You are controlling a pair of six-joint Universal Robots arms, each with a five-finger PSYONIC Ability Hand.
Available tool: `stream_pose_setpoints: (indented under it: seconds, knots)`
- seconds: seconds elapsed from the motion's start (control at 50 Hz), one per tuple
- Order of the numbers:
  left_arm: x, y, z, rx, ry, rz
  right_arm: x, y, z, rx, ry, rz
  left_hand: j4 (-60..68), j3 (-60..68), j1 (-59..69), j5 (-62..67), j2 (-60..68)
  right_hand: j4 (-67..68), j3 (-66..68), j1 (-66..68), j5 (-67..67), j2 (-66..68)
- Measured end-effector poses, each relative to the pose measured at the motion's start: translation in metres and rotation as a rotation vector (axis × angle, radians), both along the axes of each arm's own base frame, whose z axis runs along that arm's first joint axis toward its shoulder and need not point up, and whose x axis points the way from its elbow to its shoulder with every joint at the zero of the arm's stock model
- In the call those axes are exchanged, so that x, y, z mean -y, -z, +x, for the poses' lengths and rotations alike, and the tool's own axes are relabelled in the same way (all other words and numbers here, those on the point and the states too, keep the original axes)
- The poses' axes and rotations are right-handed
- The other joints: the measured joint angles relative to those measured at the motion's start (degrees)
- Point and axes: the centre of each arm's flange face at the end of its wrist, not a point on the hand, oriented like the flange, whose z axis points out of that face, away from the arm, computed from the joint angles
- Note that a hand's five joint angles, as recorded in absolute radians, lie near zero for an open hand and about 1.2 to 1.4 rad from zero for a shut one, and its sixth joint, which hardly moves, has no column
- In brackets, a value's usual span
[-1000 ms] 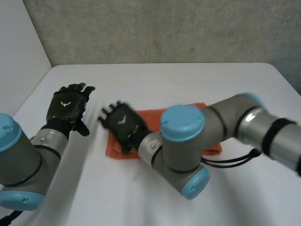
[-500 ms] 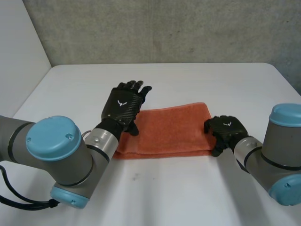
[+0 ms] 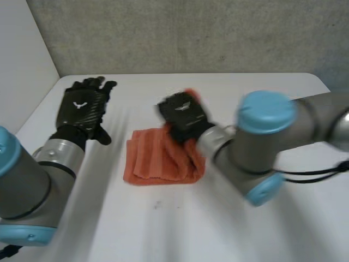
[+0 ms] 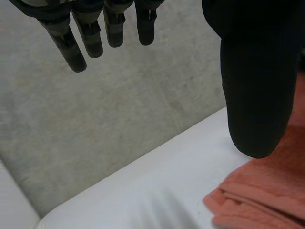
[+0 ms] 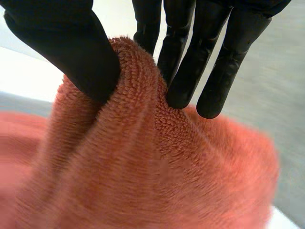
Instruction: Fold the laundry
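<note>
Towel (image 3: 161, 161): orange, lying left of centre in the head view on the white desk (image 3: 163, 234). It is now a short, bunched stack, not the long strip it was half a second ago.
Change: my right robot hand (image 3: 182, 114) has swept from the strip's right end to the middle of the frame, bringing that end over the rest. My left robot hand (image 3: 84, 106) has come off the towel's left end and drawn back to the upper left of the frame.
Meaning: I judge the half-fold is nearly made. The carried end is not yet laid down or released, and the layers look uneven, so they may want smoothing afterwards.
Right robot hand: closed in a pinch on a raised ridge of the terry, with my thumb (image 5: 71, 52) on one side and my fingers (image 5: 183, 71) on the other, the cloth held between them.
Left robot hand: fingers (image 4: 90, 33) straight and spread, holding and touching nothing. In its wrist view the towel's folded edge lies just beyond the thumb (image 4: 257, 95), apart from the fingertips.
</note>
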Motion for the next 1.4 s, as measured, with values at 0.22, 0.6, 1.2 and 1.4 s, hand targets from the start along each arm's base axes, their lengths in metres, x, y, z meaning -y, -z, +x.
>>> stream_pose_setpoints:
  seconds: [0.22, 0.6, 1.2, 1.4]
  knots:
    - [0.009, -0.005, 0.012, -0.043, -0.037, 0.040, -0.064, 0.048, 0.053, -0.109, -0.194, 0.114, 0.00, 0.00, 0.00, 0.00, 0.00, -27.66, -27.50, -25.64, -26.40, -28.11]
    - [0.002, 0.047, -0.063, -0.025, 0.156, 0.206, 0.023, 0.013, -0.014, 0.094, 0.187, 0.308, 0.00, 0.00, -0.48, 0.00, 0.00, -54.71, -55.62, -42.49, -52.52, -54.75]
    - [0.002, -0.020, -0.028, -0.043, 0.023, 0.174, 0.042, -0.068, -0.047, 0.073, 0.322, 0.112, 0.00, 0.00, -0.48, -0.29, 0.00, -54.71, -55.62, -42.49, -52.77, -54.75]
    - [0.007, -0.100, 0.007, -0.130, -0.059, 0.018, 0.043, -0.141, -0.109, 0.213, 0.525, -0.072, 0.00, 0.00, -0.48, -0.29, -0.01, -54.71, -55.62, -42.49, -52.77, -54.75]
